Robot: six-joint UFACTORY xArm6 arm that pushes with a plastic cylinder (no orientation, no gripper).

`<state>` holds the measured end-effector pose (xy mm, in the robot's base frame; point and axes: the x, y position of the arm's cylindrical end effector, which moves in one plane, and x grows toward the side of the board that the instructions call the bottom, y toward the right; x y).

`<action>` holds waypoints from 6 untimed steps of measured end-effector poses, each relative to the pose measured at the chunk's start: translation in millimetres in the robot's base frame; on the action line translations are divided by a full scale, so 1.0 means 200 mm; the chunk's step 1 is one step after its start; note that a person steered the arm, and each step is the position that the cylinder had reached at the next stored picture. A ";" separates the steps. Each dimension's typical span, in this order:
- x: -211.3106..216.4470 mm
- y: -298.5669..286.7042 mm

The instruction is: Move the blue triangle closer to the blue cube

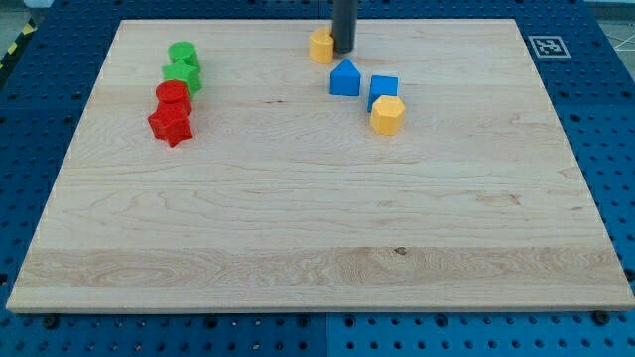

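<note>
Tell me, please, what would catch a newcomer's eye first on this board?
Probably the dark rod at the view's top, my tip right beside a yellow block. Just below sit the blue triangle and blue cube, with another yellow block touching the cube. Red and green blocks cluster at the left.

My tip (pixel 343 51) sits just beyond blue triangle (pixel 344 78), beside yellow block.
</note>
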<state>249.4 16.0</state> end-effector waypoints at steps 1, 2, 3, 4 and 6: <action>0.00 -0.18; 0.00 -0.21; 0.10 -0.21; 0.25 -0.19; 0.38 -0.01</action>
